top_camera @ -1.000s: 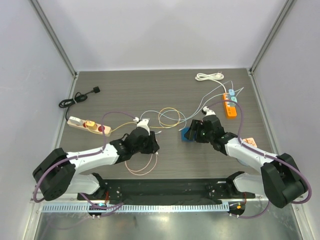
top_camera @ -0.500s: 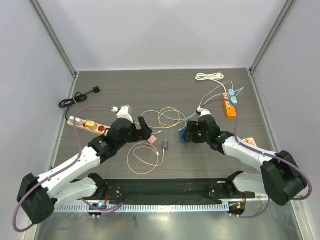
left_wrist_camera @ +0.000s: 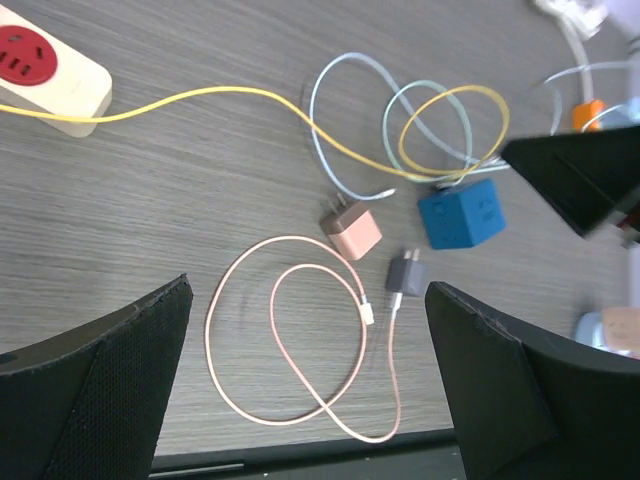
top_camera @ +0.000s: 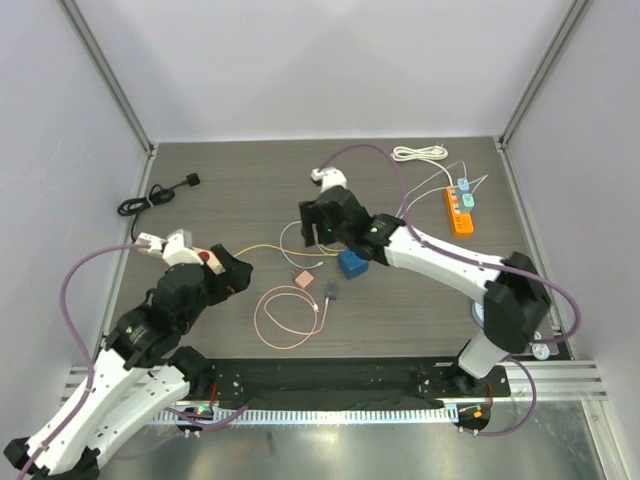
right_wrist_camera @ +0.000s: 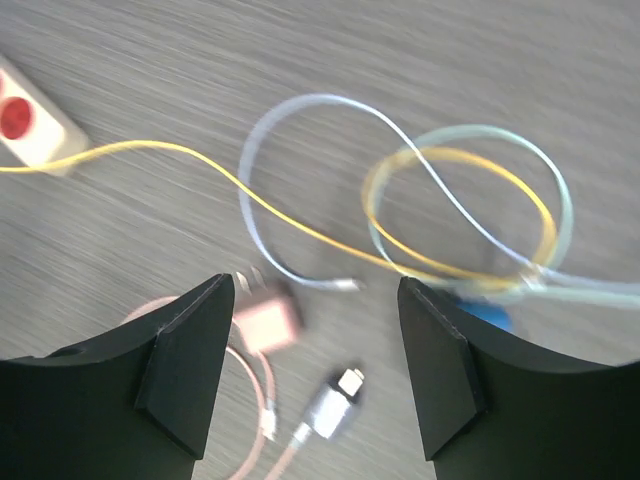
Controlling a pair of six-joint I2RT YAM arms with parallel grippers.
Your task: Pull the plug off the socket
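Count: one blue cube socket (top_camera: pixel 352 263), two loose plugs, pink plug (top_camera: pixel 302 277) and grey plug (top_camera: pixel 331 291), two power strips, beige strip (top_camera: pixel 149 241) and orange strip (top_camera: pixel 459 211), one pink cable (top_camera: pixel 285 318) in a double loop, one yellow cable (top_camera: pixel 262 248), one black cord (top_camera: pixel 150 200), one white coiled cord (top_camera: pixel 419 153). The orange strip carries two pale blue plugs. The pink plug lies flat on the table (top_camera: pixel 250 180) with its prongs bare, just beside the blue cube socket and not touching it. The grey plug sits near both, on the end of the pink cable. Left arm is folded at the left side. The left gripper (top_camera: pixel 225 272) is over the beige strip's red end, aimed at table centre, fingers (left_wrist_camera: pixel 100 390) spread wide with nothing between them. Right arm reaches across past mid-table. The right gripper (top_camera: pixel 318 222) hangs over the cable loops just beyond the cube, fingers (right_wrist_camera: pixel 190 350) also parted and empty.
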